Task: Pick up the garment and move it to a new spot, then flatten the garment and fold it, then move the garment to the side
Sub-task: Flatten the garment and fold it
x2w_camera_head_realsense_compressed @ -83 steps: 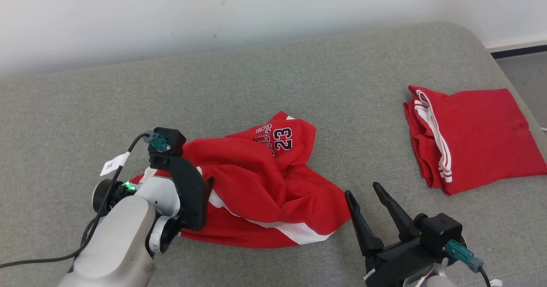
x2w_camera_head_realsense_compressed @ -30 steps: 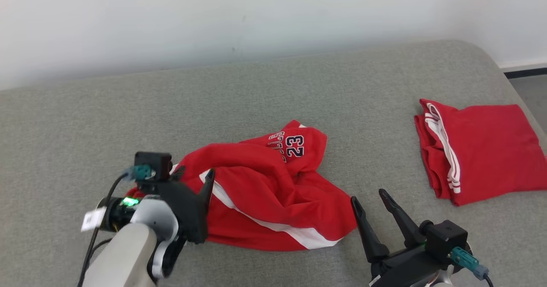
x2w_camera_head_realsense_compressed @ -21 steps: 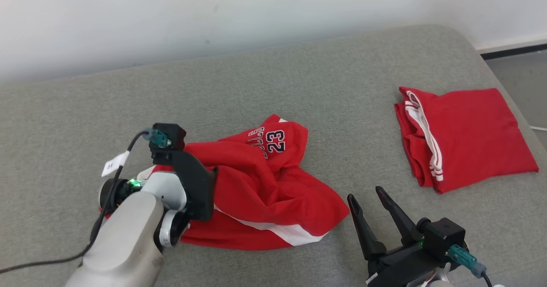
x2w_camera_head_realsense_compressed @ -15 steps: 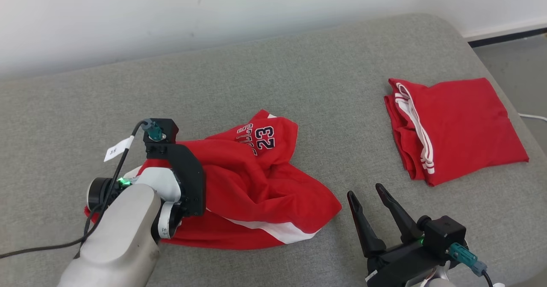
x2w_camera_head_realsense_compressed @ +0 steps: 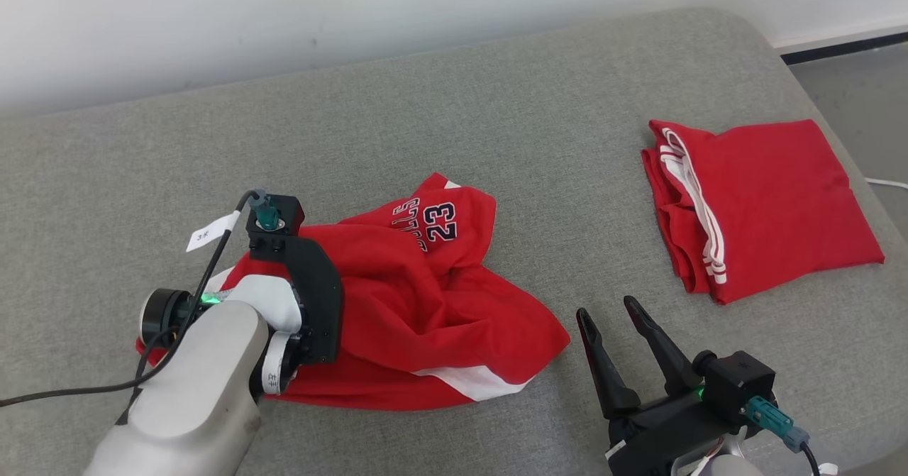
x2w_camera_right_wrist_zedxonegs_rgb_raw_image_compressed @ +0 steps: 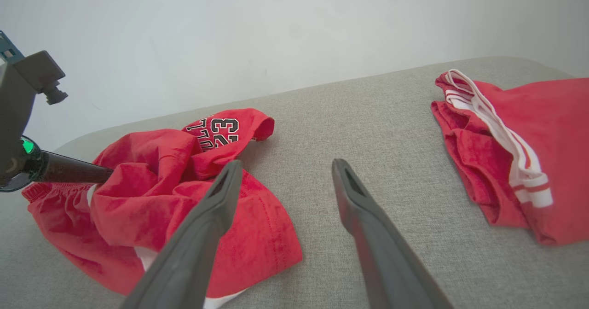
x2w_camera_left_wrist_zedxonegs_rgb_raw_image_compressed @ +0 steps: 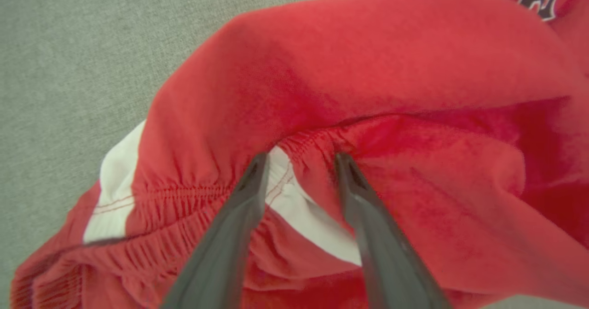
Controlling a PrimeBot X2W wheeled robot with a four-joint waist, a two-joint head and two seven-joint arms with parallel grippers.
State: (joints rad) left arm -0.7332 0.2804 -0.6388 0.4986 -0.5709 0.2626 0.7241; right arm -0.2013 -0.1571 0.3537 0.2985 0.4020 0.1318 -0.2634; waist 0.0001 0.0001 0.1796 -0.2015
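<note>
On the cushion (x2w_camera_head_realsense_compressed: 454, 107), straddled the crumpled garment's (x2w_camera_head_realsense_compressed: 425, 299) waistband (x2w_camera_left_wrist_zedxonegs_rgb_raw_image_compressed: 317, 143) with the left gripper (x2w_camera_left_wrist_zedxonegs_rgb_raw_image_compressed: 301, 159) parted, nothing pinched yet, ready to lift; held the right gripper (x2w_camera_head_realsense_compressed: 606, 306) wide, empty, nearby.

Left arm: pale forearm (x2w_camera_head_realsense_compressed: 191, 391) comes in from the near-left side of the crumpled garment (x2w_camera_head_realsense_compressed: 440, 306). The wrist is bent, so the black camera mount (x2w_camera_head_realsense_compressed: 312, 299) sits over the garment's left edge, with its green light on. Left gripper (x2w_camera_left_wrist_zedxonegs_rgb_raw_image_compressed: 301, 159) points into the garment's gathered waistband. Its fingers (x2w_camera_left_wrist_zedxonegs_rgb_raw_image_compressed: 251, 180) are apart and the tips are against the elastic, with a ridge of cloth standing in the gap, not pinched.

Right arm: right gripper (x2w_camera_head_realsense_compressed: 605, 307) sits just off the garment's right edge, not touching it. Its fingers are spread wide with nothing between them, tips angled up and away from the near side. The right wrist block (x2w_camera_head_realsense_compressed: 734, 384) is further out from the garment.
</note>
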